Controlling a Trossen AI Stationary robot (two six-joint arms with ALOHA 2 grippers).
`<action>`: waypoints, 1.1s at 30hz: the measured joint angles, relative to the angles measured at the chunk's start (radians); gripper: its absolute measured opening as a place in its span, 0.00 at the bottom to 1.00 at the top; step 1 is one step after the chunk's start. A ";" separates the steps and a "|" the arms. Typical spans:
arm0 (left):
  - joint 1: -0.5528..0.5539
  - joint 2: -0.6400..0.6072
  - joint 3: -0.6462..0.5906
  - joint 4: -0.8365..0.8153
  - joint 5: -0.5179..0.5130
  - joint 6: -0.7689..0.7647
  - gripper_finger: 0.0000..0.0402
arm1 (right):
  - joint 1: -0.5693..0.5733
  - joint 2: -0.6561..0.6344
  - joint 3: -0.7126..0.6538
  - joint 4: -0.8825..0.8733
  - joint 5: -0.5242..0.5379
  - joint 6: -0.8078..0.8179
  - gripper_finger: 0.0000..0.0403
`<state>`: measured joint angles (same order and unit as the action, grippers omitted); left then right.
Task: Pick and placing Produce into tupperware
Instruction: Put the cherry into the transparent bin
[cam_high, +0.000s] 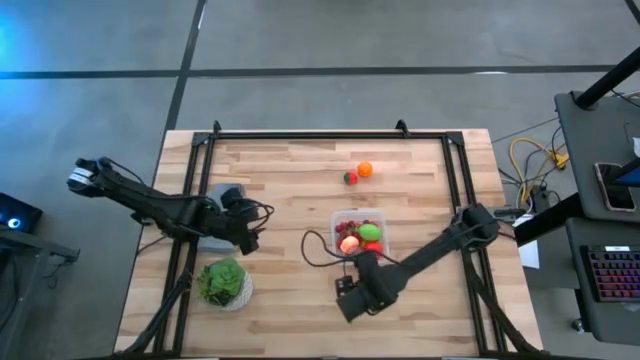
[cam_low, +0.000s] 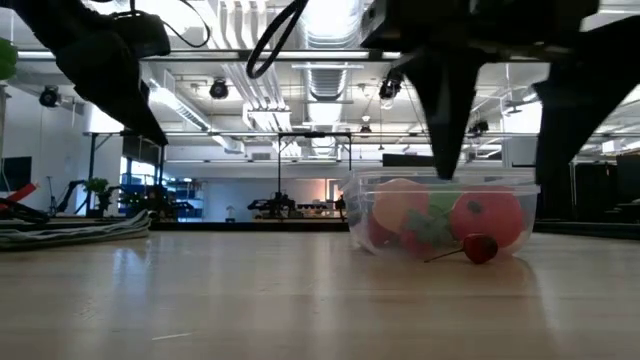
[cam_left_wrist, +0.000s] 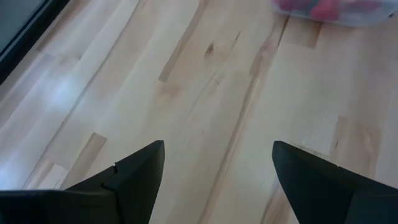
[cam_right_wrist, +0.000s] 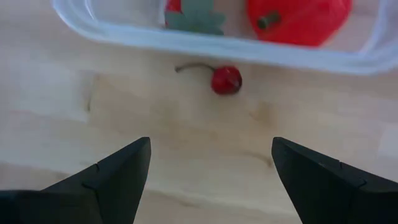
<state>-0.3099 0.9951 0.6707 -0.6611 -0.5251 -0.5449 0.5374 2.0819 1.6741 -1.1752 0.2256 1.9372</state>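
Right claw (cam_right_wrist: 210, 165) wide, empty, hovering near the cherry (cam_right_wrist: 226, 79), which lies on the surface just outside the tupperware (cam_right_wrist: 217, 46). Centre over the berry, descend, pinch gently; it likely rolls.

Dark jointed arms, looping black cables
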 joint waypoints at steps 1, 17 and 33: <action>0.000 -0.014 -0.007 0.005 0.000 0.000 0.70 | -0.011 0.007 0.004 -0.002 -0.001 -0.012 0.81; 0.000 -0.047 -0.039 0.007 0.001 0.002 0.70 | -0.092 0.014 -0.076 0.049 -0.077 -0.160 0.81; 0.000 -0.047 -0.035 0.056 -0.003 0.000 0.70 | -0.132 0.001 -0.213 0.233 -0.095 -0.255 0.81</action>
<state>-0.3099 0.9482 0.6353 -0.6054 -0.5282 -0.5446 0.4054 2.0825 1.4613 -0.9420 0.1307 1.6821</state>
